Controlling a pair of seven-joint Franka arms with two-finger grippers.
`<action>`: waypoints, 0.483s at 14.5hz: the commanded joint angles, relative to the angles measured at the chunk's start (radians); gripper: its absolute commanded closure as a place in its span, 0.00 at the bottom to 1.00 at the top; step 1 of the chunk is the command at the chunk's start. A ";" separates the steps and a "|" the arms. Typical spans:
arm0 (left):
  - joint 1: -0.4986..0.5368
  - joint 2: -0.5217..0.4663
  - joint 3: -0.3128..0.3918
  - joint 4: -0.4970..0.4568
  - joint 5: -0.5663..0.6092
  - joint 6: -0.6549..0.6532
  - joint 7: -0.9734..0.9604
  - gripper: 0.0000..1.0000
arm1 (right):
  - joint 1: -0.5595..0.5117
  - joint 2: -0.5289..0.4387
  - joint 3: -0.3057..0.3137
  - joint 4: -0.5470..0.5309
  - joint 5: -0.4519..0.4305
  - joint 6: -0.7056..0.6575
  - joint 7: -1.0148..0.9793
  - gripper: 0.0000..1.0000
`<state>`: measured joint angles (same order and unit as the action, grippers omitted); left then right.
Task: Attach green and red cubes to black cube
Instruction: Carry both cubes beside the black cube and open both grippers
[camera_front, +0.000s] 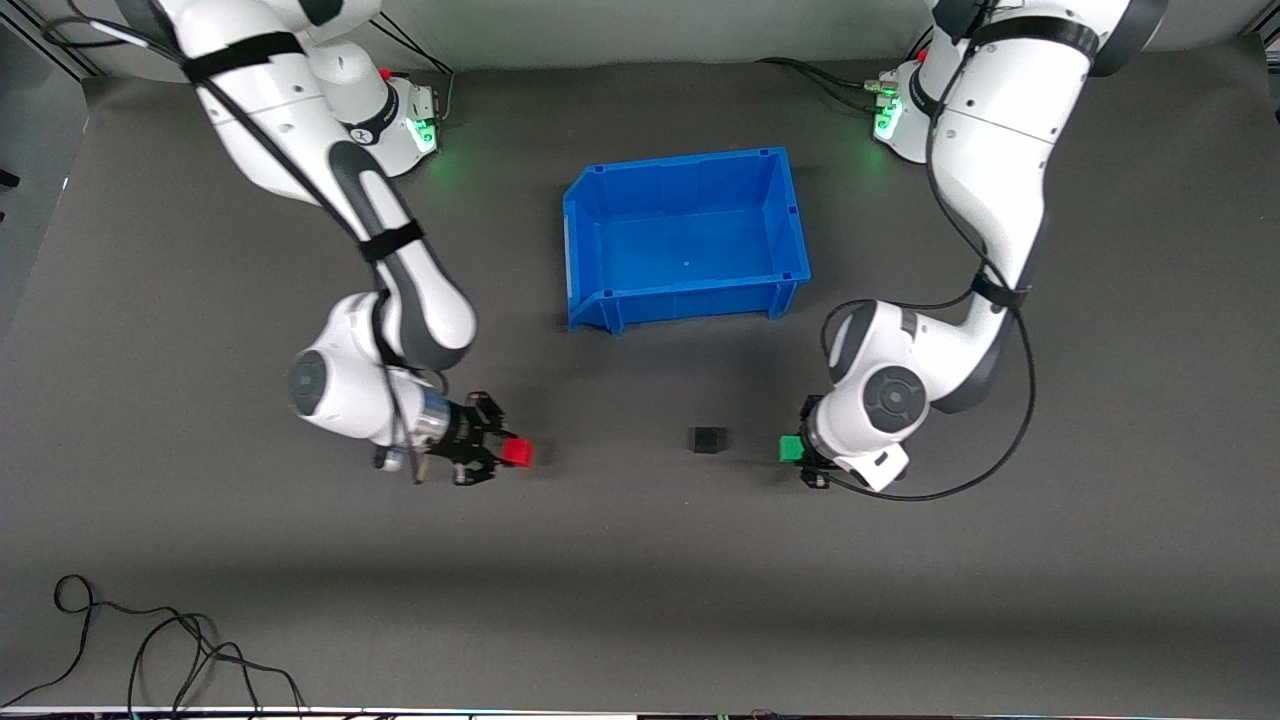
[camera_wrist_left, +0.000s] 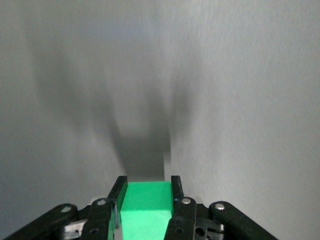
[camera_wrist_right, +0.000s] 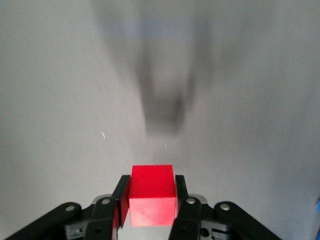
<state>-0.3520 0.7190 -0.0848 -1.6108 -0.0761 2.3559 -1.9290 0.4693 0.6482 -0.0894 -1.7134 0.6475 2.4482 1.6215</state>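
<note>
The black cube (camera_front: 708, 439) sits by itself on the dark grey table (camera_front: 640, 580), nearer the front camera than the blue bin (camera_front: 688, 238) and roughly level with the two held cubes; nothing touches it, and open mat shows on every side of it.

Toward the left arm's end of the table, the green cube (camera_front: 791, 449) is pinched in the left gripper (camera_front: 797, 450); in the left wrist view the green cube (camera_wrist_left: 145, 210) fills the gap between the two black fingers (camera_wrist_left: 118, 192), one flat against each of its sides, with its front face just short of the fingertips; the jaws are narrowed to the cube's width. Seen from the front, this cube is near the black one but clearly apart from it, with a strip of mat between.

Toward the right arm's end, the red cube (camera_front: 517, 452) is clamped in the right gripper (camera_front: 508, 452); in the right wrist view the red cube (camera_wrist_right: 152, 196) is squeezed between the fingers (camera_wrist_right: 123, 192), sticking out past their tips, jaws closed to its width. It is well apart from the black cube, farther off than the green one is.

Both wrist views show a blurred shadow on the mat ahead of the held cube; the red cube is held up off the mat, but whether the green cube rests on the mat or hangs just over it, I cannot tell.

A loose black cable (camera_front: 170, 650) lies curled at the table's edge nearest the camera, toward the right arm's end.
</note>
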 joint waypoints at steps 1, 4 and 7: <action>-0.045 0.020 0.017 0.017 -0.008 0.025 -0.106 1.00 | 0.078 0.088 -0.013 0.132 0.021 0.012 0.127 0.73; -0.074 0.033 0.017 0.025 -0.001 0.025 -0.185 1.00 | 0.141 0.135 -0.013 0.199 0.017 0.015 0.237 0.73; -0.105 0.059 0.019 0.040 -0.001 0.025 -0.216 1.00 | 0.187 0.174 -0.013 0.244 0.017 0.040 0.316 0.73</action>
<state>-0.4227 0.7484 -0.0839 -1.6027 -0.0759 2.3732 -2.1057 0.6225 0.7730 -0.0887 -1.5360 0.6478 2.4740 1.8771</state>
